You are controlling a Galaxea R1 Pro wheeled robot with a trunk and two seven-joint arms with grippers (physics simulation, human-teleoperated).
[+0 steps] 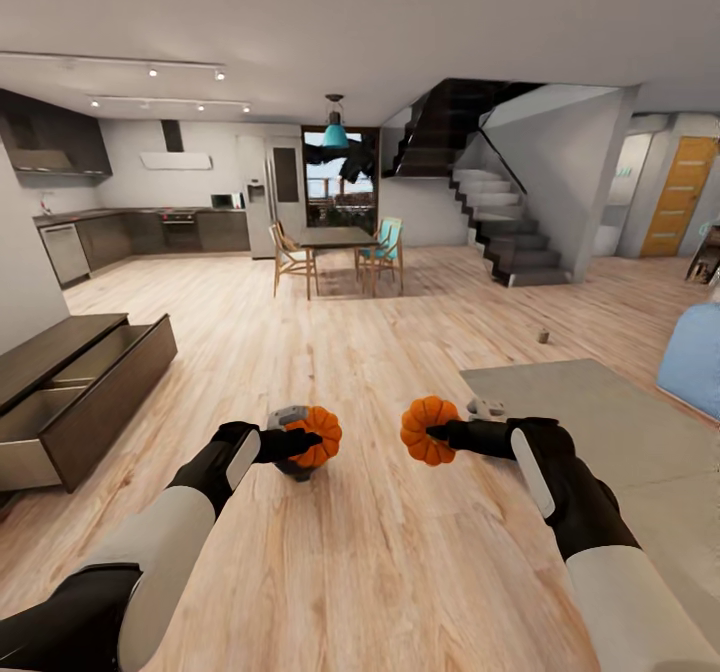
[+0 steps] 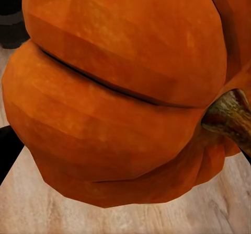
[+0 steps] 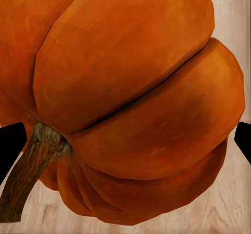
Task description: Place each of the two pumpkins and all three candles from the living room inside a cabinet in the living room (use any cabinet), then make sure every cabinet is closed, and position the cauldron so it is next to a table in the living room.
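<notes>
Each hand holds a small orange ribbed pumpkin above the wood floor. My left gripper point(image 1: 308, 441) is shut on one pumpkin point(image 1: 325, 432), whose body point(image 2: 120, 98) and brown stem are close up in the left wrist view. My right gripper point(image 1: 437, 433) is shut on the other pumpkin point(image 1: 424, 424), seen large point(image 3: 136, 98) between black fingertips point(image 3: 10, 148). The long dark-brown cabinet point(image 1: 95, 397) stands at the left wall with two drawers pulled open. One small tan candle point(image 1: 543, 335) stands on the floor far ahead to the right. The cauldron and the table are in view.
A grey rug point(image 1: 600, 422) lies to my right, with a blue seat point(image 1: 695, 357) at its far edge. A dark dining set with wooden chairs point(image 1: 338, 252) stands ahead, the kitchen behind it on the left, and a staircase point(image 1: 500, 222) on the right.
</notes>
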